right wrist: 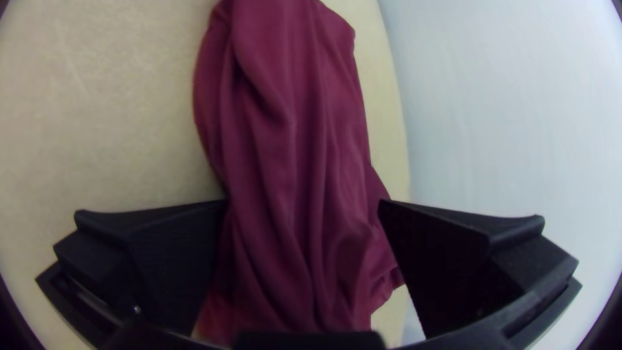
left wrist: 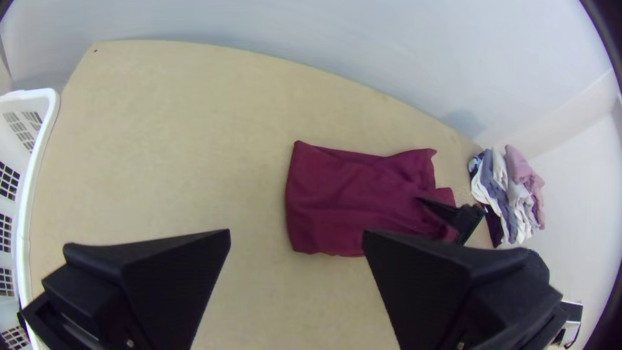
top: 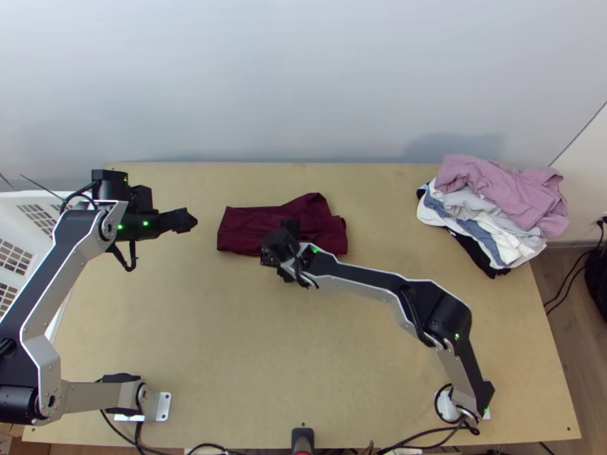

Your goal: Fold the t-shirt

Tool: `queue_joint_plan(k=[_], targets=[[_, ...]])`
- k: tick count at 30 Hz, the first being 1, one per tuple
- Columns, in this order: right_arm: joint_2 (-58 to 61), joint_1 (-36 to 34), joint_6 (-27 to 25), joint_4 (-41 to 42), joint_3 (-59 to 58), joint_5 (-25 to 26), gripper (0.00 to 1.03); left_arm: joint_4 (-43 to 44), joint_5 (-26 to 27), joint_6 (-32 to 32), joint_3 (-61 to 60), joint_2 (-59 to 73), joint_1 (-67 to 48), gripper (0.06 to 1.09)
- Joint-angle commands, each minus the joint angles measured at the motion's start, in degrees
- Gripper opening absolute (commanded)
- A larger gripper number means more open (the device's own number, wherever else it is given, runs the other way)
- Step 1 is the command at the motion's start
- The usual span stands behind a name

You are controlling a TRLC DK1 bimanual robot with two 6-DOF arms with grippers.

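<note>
The dark red t-shirt lies folded into a rough rectangle at the table's upper middle, its right part wrinkled. Over its right half is my right gripper. In the right wrist view my right gripper stands open, its fingers apart on either side of the wrinkled shirt. My left gripper is left of the shirt, not touching it. The left wrist view has my left gripper open with bare table between its fingers, and the folded shirt beyond.
A pile of pink, white, blue-grey and black clothes lies at the table's right back corner. A white basket stands at the left edge. Behind the table rises a pale wall. Bare wood lies between the arms' bases.
</note>
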Motion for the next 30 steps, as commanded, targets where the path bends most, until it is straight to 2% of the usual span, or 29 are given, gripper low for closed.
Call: queue_joint_plan(k=[1,2,6,7,10,17,21,25,30], targets=[[5.3,-2.5,-1.6,-0.1,6.8,0.2,0.98,0.1,0.1,0.1,-0.1,-0.1,0.0,1.05],[6.1,-2.5,-1.6,-0.5,8.0,0.2,0.96,0.1,0.2,0.0,0.0,-0.1,0.0,1.05],[8.8,-2.5,-1.8,-2.8,12.4,0.2,0.77,0.1,0.3,0.0,0.0,-0.4,0.1,1.05],[9.5,-2.5,-2.6,-3.0,13.2,0.3,0.64,0.1,0.3,0.1,-0.1,-0.4,0.1,1.05],[10.7,-3.0,-2.3,-3.3,14.7,0.9,0.15,0.1,0.3,0.1,-0.3,-0.8,0.1,1.05],[7.2,-3.2,3.4,-0.3,11.3,6.0,0.03,-0.2,0.3,-0.2,-0.1,-1.8,0.1,1.05],[4.7,-3.4,3.9,4.1,10.8,12.4,0.03,-0.7,0.3,-0.3,0.0,-2.9,-0.1,1.05],[0.4,-3.8,4.3,7.1,10.2,14.8,0.03,-1.8,0.3,-0.7,0.4,-4.2,-0.2,1.05],[-6.7,-3.5,5.2,5.8,10.1,18.3,0.03,-3.6,0.3,-1.0,-0.1,-6.4,-0.2,1.05]])
